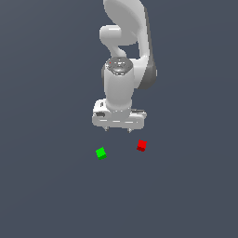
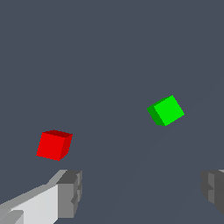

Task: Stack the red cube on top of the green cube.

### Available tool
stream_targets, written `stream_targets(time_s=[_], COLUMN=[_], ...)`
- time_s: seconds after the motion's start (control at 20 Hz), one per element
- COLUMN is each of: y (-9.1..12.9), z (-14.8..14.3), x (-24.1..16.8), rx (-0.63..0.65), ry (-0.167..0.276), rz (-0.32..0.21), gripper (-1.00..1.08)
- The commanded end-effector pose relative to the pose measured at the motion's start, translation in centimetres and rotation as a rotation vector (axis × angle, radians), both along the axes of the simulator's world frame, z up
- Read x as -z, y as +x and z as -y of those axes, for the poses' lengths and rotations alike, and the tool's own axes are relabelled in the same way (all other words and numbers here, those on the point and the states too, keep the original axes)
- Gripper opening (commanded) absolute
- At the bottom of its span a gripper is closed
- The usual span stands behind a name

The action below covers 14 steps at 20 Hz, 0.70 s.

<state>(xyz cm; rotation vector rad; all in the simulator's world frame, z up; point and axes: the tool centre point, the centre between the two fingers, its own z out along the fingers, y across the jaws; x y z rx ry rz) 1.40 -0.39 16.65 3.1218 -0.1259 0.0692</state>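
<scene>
Well, the red cube (image 1: 142,145) is a small, flat-coloured, sharp-edged block lying on the smooth dark grey worktop (image 1: 46,186). The green cube (image 1: 101,153), same size and finish, sits well apart from the red cube, toward the exterior view's left. Above both hangs the glossy white arm's gripper (image 1: 118,129), its jaws spread wide and holding nothing. Nothing lies between the cubes.

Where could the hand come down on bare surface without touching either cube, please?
The strip between the green cube and the red cube is bare, directly under the open hand. The ground beyond each cube is bare too. Nowhere is crowded.
</scene>
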Motion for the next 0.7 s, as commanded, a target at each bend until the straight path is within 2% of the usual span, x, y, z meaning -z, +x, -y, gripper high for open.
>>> stream_targets(time_s=[0.0,0.65], y=[-0.2,-0.3], z=[-1.2,-9.4], x=[1.0,7.5], rx=[0.022,0.179], ry=[0.002,0.017], rz=[-0.004,-0.032], gripper=[1.00,1.00])
